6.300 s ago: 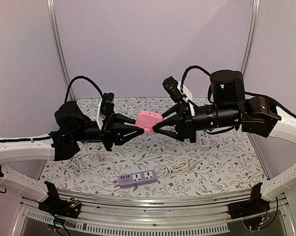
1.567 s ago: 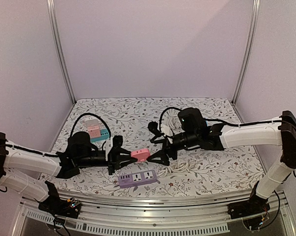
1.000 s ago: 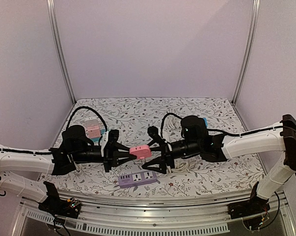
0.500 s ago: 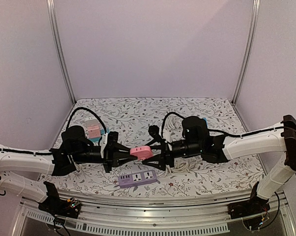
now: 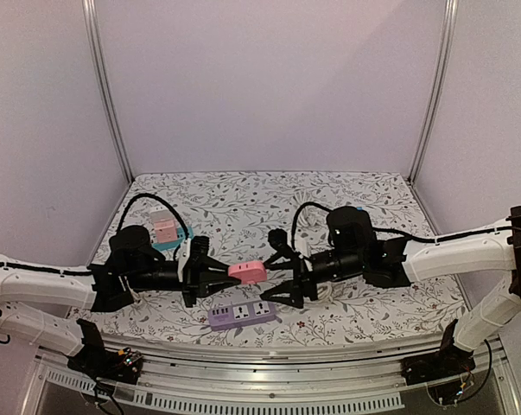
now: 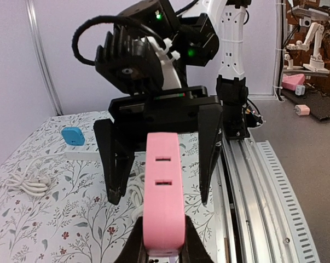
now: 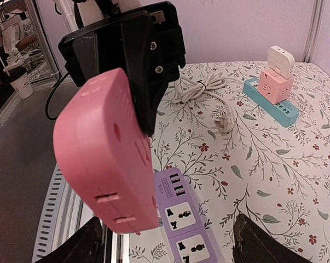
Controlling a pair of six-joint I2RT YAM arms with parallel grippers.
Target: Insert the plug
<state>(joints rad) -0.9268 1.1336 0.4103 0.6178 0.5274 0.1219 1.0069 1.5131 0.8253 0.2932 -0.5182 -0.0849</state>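
The pink plug [image 5: 248, 272] hangs above the table, and my left gripper [image 5: 225, 276] is shut on its near end. In the left wrist view the plug [image 6: 163, 197] stands on edge between my fingers [image 6: 193, 247], two slots facing up. My right gripper [image 5: 278, 277] faces it from the right, open, its fingers [image 6: 114, 164] on either side of the plug's far end without touching. The right wrist view shows the plug [image 7: 107, 164] at the left, held by the left gripper [image 7: 137, 60]. The purple power strip [image 5: 241, 312] lies flat below, its sockets [image 7: 181, 216] facing up.
A teal strip with a pink cube adapter [image 5: 166, 232] sits at the back left of the flowered table. White coiled cable [image 5: 314, 290] lies under my right arm. A white cable end [image 7: 225, 121] lies beyond the purple strip. The metal rail [image 6: 263, 181] marks the table's near edge.
My right gripper has moved lower, staying by the pink plug, jaws now wider apart. The left gripper keeps the plug, now a little lower.
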